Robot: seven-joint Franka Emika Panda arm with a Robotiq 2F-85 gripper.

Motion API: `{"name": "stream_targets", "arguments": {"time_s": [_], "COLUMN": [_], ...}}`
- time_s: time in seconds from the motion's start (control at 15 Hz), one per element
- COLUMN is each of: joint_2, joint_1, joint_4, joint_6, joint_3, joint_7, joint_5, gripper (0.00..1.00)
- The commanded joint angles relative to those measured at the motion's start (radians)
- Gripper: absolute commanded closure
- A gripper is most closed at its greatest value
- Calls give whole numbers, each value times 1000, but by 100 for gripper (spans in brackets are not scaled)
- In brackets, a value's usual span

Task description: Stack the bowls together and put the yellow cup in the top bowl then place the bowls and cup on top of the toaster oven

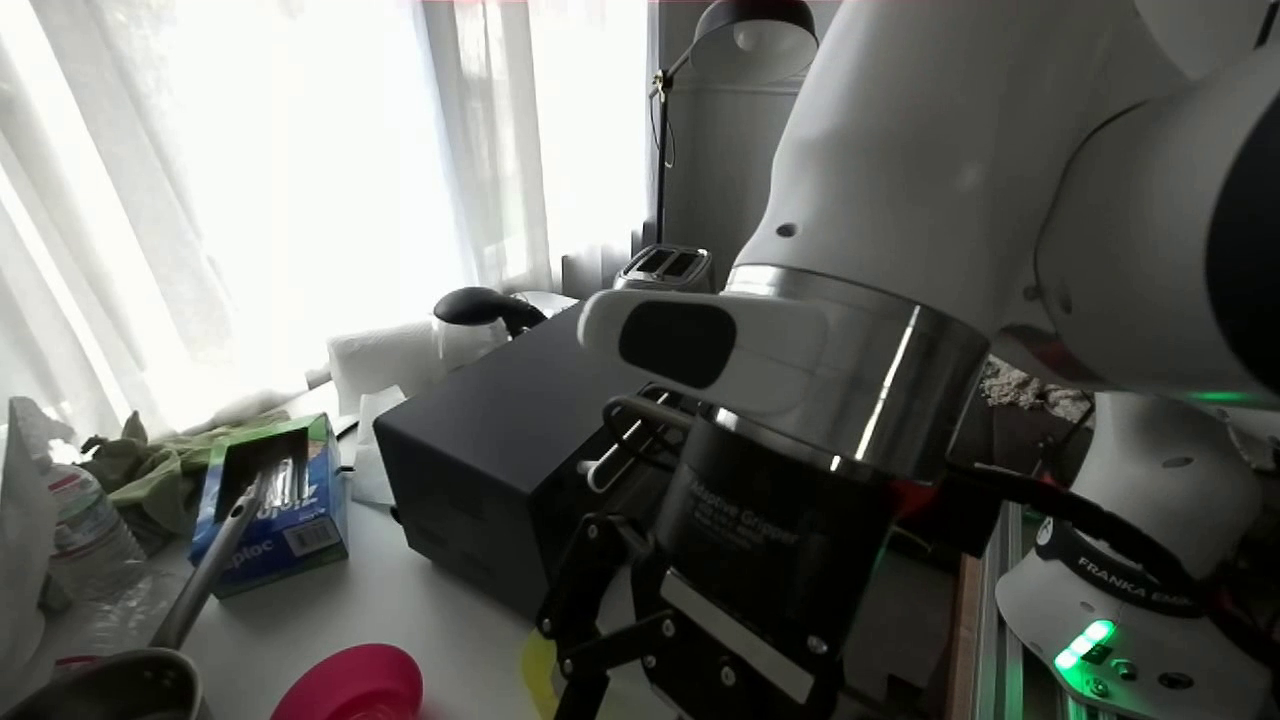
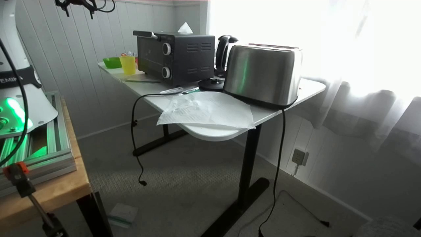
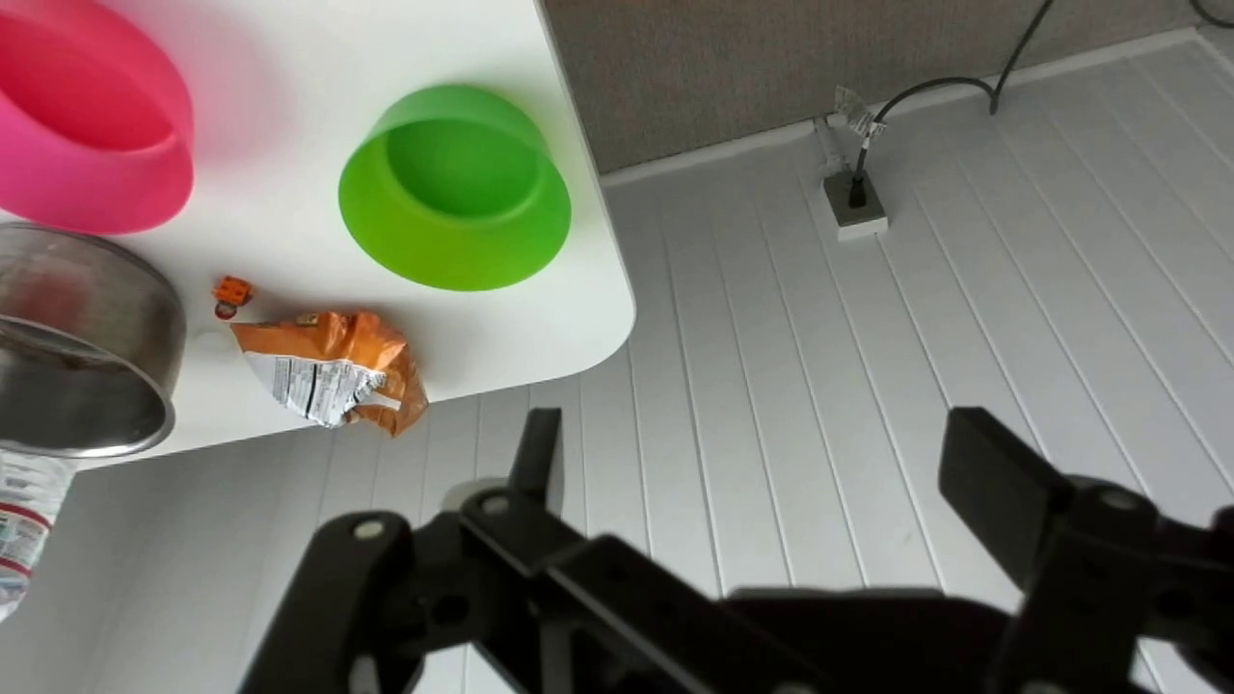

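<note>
The pink bowl point(image 3: 96, 193) stands on the white table in the wrist view and at the bottom edge of an exterior view point(image 1: 355, 680). The green bowl point(image 3: 455, 188) stands apart from it near the table corner, also seen in an exterior view point(image 2: 112, 62). The yellow cup point(image 2: 128, 65) stands upright in front of the oven; a yellow part point(image 1: 540, 675) shows behind a finger. The black toaster oven point(image 2: 194, 56) also shows in an exterior view point(image 1: 480, 430). My gripper point(image 3: 757, 434) is open and empty, raised above the table level point(image 2: 80, 14).
A metal pot point(image 3: 87, 337) with a long handle stands beside the pink bowl. An orange wrapper point(image 3: 337, 366) lies at the table edge. A Ziploc box point(image 1: 270, 510) and bottle point(image 1: 95, 540) stand beyond the pot. A silver toaster point(image 2: 263, 74) and kettle point(image 2: 223, 54) stand by the oven.
</note>
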Motion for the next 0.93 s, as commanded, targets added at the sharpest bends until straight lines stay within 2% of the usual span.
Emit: {"name": "stream_targets", "arguments": {"time_s": [0.0,0.27,0.6,0.87], "joint_2": [0,31,157,270], "joint_1": [13,7,-12,-10], "joint_4": [0,16,40,81], "joint_6": [1,14,61,163], "joint_3": [-14,4,31,36], "joint_7": [9,-12,52,92], "joint_5": [-11,-1,-168,-227], "gripper": [0,0,0,0]}}
